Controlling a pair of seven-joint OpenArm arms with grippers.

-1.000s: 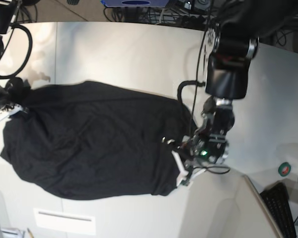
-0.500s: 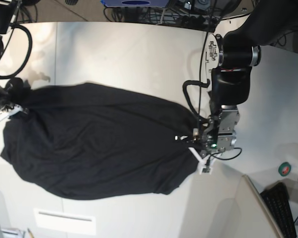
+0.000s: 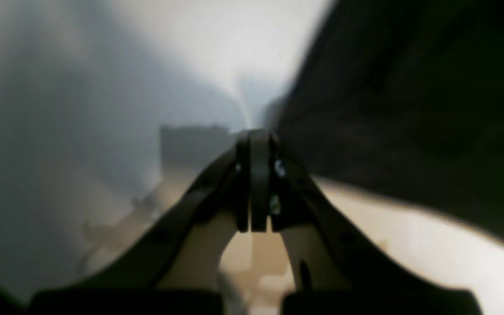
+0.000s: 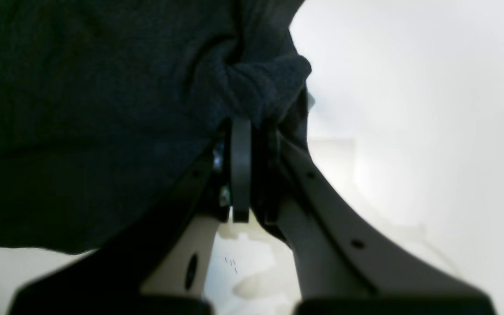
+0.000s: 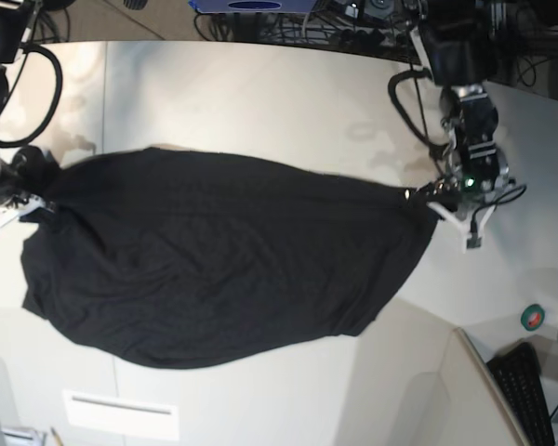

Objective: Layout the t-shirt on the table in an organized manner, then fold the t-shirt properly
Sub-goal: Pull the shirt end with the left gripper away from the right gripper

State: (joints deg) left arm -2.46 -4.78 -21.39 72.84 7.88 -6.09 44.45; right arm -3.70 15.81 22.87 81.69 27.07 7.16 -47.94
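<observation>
The large plain black soft cloth t-shirt [image 5: 214, 260] hangs limp and light, stretched over the off-white smooth tabletop [image 5: 260, 102] between both pincers. Right pincer [image 4: 252, 131] clamps a bunched edge; left pincer [image 5: 434, 193] pinches the opposite corner. Hems grip best.

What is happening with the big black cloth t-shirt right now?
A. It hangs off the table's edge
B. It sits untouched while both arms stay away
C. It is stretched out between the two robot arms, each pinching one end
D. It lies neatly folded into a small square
C: the black cloth t-shirt spans the off-white table, with the left gripper pinching one end and the right gripper shut on a bunched corner.
</observation>
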